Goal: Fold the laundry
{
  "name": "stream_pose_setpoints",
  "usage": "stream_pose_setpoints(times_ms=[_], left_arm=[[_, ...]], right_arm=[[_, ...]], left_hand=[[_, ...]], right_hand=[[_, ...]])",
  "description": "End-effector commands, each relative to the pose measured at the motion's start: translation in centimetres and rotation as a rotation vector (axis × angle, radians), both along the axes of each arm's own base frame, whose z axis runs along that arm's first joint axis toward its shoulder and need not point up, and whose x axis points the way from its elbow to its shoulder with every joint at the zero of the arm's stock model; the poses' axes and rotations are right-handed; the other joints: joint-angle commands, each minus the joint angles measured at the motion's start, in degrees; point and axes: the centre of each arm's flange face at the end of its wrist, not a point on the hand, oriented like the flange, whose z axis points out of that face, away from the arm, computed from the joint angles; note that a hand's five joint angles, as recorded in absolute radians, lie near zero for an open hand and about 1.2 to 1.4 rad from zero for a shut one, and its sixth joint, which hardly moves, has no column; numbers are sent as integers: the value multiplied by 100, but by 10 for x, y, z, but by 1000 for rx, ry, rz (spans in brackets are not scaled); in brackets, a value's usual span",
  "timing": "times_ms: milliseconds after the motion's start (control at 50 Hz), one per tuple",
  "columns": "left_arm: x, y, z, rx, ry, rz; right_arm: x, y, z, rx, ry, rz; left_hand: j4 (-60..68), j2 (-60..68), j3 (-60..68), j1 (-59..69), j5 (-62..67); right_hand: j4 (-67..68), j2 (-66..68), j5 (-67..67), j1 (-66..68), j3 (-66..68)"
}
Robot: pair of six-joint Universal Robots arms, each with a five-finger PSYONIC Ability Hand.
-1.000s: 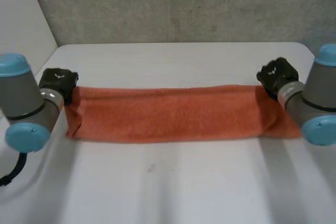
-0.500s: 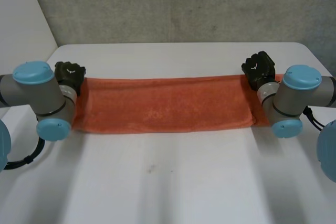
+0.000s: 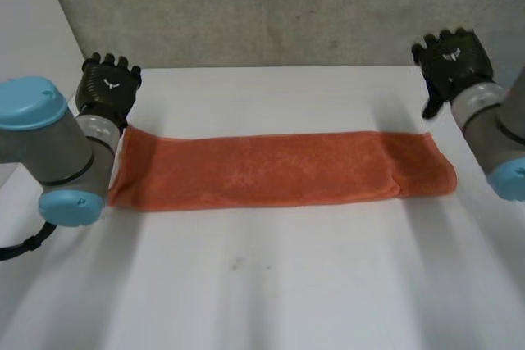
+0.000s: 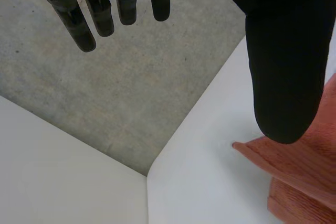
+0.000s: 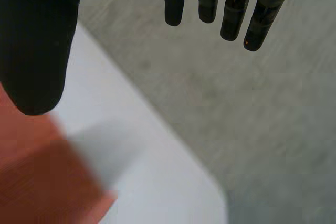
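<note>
An orange towel (image 3: 279, 170) lies folded into a long strip across the middle of the white table (image 3: 271, 284). My left hand (image 3: 107, 88) hangs open above the towel's left end, touching nothing. In the left wrist view its fingers (image 4: 100, 9) are straight and the towel's corner (image 4: 294, 171) lies below the thumb. My right hand (image 3: 453, 61) is raised beyond the towel's right end, open and empty. In the right wrist view its fingers (image 5: 220, 3) point straight out, with the towel's end (image 5: 47, 187) under the thumb.
Grey concrete floor (image 3: 279, 6) lies beyond the table's far edge. A white wall or panel (image 3: 33, 30) stands at the table's left side. The table's far right corner (image 5: 210, 192) is close under my right hand.
Both hands have let go of the towel's ends, opened their fingers and risen away from it. The towel now lies flat on the table, a little farther back than a second ago.
</note>
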Motion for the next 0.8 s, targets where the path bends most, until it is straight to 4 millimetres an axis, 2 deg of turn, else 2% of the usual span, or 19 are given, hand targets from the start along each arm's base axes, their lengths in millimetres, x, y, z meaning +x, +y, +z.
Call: stream_pose_setpoints(times_ms=[20,60,140,180,420,460,480,500,520,540,580,620,640,660,680,720,740,780,800], left_arm=[[4,26,-3,56,28,-11],[5,35,-5,79,47,-17],[7,41,-9,99,60,-16],[7,44,-13,116,66,-18],[6,52,-21,151,84,-24],[6,52,-21,154,98,-23],[6,52,-21,154,98,-23],[6,52,-21,156,105,-21],[6,52,-21,156,105,-21],[6,52,-21,157,113,-21],[6,52,-21,158,119,-21],[7,53,-21,160,121,-19],[7,53,-21,160,121,-19],[8,54,-21,162,121,-19],[8,54,-21,162,121,-19],[9,54,-18,156,125,-16],[9,54,-18,156,125,-16],[11,55,-17,154,124,-12],[11,55,-17,154,124,-12]], right_arm=[[-38,24,-32,343,-18,-82],[-49,29,-46,431,-43,-91],[-58,29,-60,468,-64,-73],[-63,25,-79,474,-73,-56],[-65,10,-108,453,-72,-49],[-65,5,-116,443,-63,-46],[-65,5,-116,442,-63,-46],[-66,3,-119,435,-52,-48],[-66,3,-119,435,-52,-48],[-67,0,-120,423,-36,-55],[-69,-3,-119,408,-17,-61],[-88,-15,-116,371,41,-137],[-88,-15,-116,371,42,-138],[-105,-23,-113,343,88,-212],[-105,-23,-112,343,89,-213],[-149,-41,-96,268,203,-392],[-149,-41,-96,268,204,-393],[-192,-51,-80,227,317,-532],[-192,-51,-80,226,317,-532]], left_hand=[[28,46,30,19,-154],[28,46,30,19,-154],[28,46,30,19,-154],[28,46,30,19,-154],[28,46,30,19,-154],[28,46,30,19,-154],[28,46,30,19,-154],[28,46,30,19,-154],[28,46,30,19,-154],[28,46,30,19,-154],[28,46,30,19,-154],[28,46,30,19,-154],[28,46,30,19,-154],[28,46,30,19,-154],[28,46,30,19,-154],[28,46,30,19,-154],[28,46,30,19,-154],[28,46,30,19,-154],[28,46,30,19,-154]], right_hand=[[-320,-225,-415,-183,-203],[223,318,128,360,341],[781,876,687,918,899],[1217,1311,1122,1354,1334],[2649,2743,2554,2786,2766],[3919,4014,3824,4056,4036],[3927,4022,3832,4064,4045],[5343,5437,5248,5479,5460],[5357,5451,5262,5494,5474],[6667,6761,6572,6803,6784],[6680,6775,6585,6817,6797],[6680,6775,6585,6817,6797],[6680,6775,6585,6817,6797],[6680,6775,6585,6817,6797],[6680,6775,6585,6817,6797],[6680,6775,6585,6817,6797],[6680,6775,6585,6817,6797],[6680,6775,6585,6817,6797],[6680,6775,6585,6817,6797]])
